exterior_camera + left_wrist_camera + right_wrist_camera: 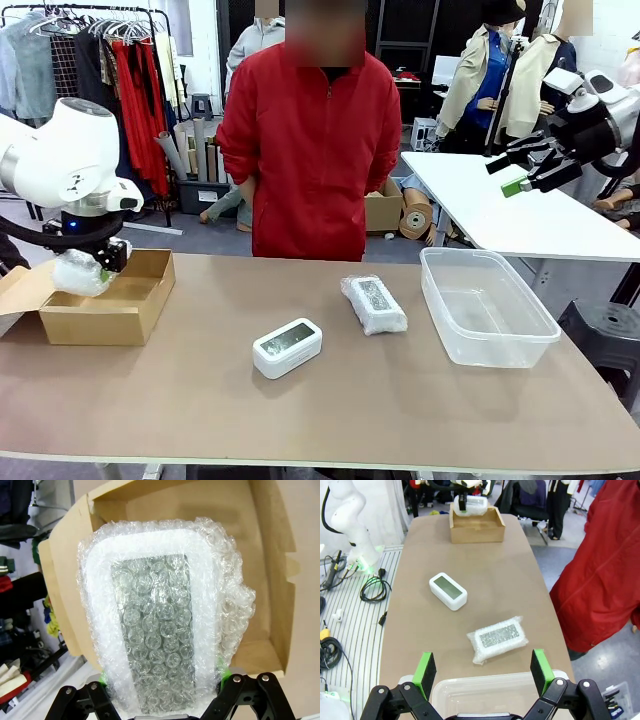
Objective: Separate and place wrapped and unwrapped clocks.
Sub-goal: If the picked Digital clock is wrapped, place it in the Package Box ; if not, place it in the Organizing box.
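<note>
My left gripper [97,262] is shut on a bubble-wrapped clock [80,272], holding it just above the open cardboard box [110,305] at the table's left. In the left wrist view the wrapped clock [160,625] hangs between my green pads over the box's inside [260,580]. A second wrapped clock [373,303] lies on the table's middle right, also seen in the right wrist view [498,638]. The bare white unwrapped clock [287,346] with a grey screen rests at the centre [448,590]. My right gripper [522,170] hovers open, high at the right, above the clear tub.
A clear plastic tub [486,305] stands empty at the table's right; its rim [485,687] lies just under my right gripper. A person in a red jacket [312,140] stands at the far edge. Cables lie on the ribbed metal platform beside the table.
</note>
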